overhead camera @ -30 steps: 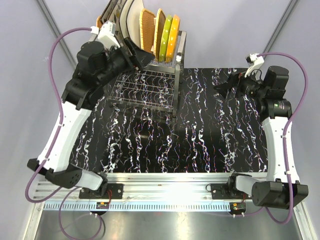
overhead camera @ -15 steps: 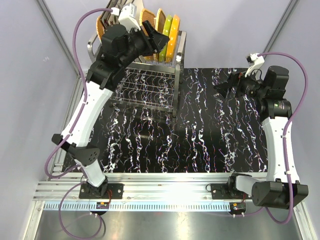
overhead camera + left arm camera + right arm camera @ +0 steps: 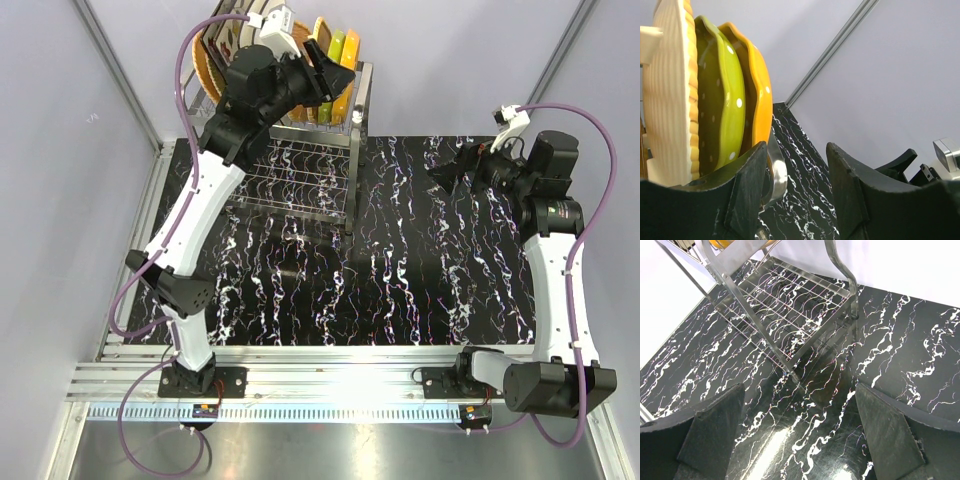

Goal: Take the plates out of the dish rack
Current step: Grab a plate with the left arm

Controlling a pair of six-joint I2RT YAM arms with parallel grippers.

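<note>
Plates (image 3: 345, 50) stand upright atop the dish rack (image 3: 352, 140), left gripper (image 3: 325, 72) at them, right gripper (image 3: 452, 172) well right of it. Left wrist — jaws apart, orange plate (image 3: 760, 90) beside one finger (green plate (image 3: 720, 100) behind). Right wrist — jaws spread wide, empty, facing the rack.

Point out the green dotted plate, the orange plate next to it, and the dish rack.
green dotted plate (image 3: 720, 105), left wrist view, on its dotted face.
orange plate (image 3: 761, 95), left wrist view, on its wavy rim.
dish rack (image 3: 790, 302), right wrist view, on its lower wire shelf.
</note>
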